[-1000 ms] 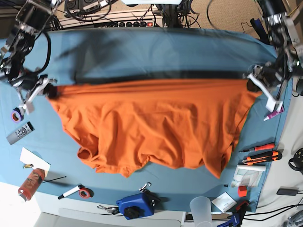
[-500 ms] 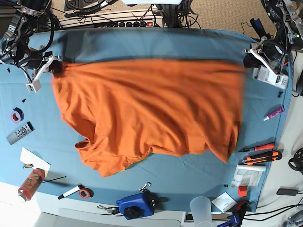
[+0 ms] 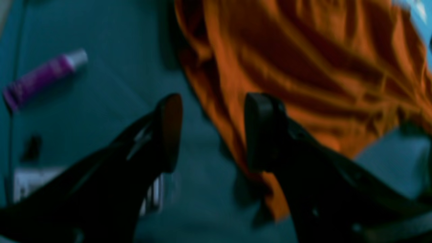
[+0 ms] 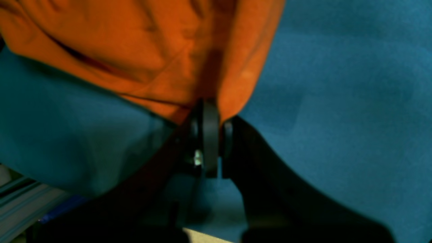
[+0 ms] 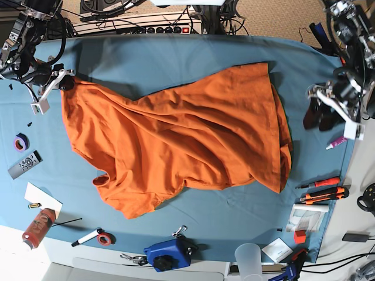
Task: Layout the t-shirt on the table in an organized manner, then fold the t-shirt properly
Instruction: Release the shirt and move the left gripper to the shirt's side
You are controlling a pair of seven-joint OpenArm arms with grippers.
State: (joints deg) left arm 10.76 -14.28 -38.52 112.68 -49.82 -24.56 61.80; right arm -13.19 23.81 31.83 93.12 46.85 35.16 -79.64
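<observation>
The orange t-shirt (image 5: 187, 146) lies rumpled across the teal table (image 5: 176, 58), with its right side fallen in folds. In the left wrist view my left gripper (image 3: 216, 131) is open, its pads apart just off the t-shirt (image 3: 303, 67) edge and holding nothing. In the base view the left gripper (image 5: 318, 116) hovers to the right of the shirt. My right gripper (image 4: 212, 114) is shut on a corner of the t-shirt (image 4: 152, 50) well above the table (image 4: 337, 84). In the base view the right gripper (image 5: 64, 82) sits at the shirt's far left corner.
A purple tube (image 5: 338, 141) and orange-handled tools (image 5: 322, 190) lie at the right edge. A remote (image 5: 25, 164), tape roll (image 5: 21, 142) and red bottle (image 5: 38, 227) are at the left. A blue device (image 5: 169, 255) and a plastic cup (image 5: 249, 257) stand along the front.
My left gripper opened and let go of the shirt, whose right side dropped onto the table. The left gripper moved up. The right gripper kept its hold.
</observation>
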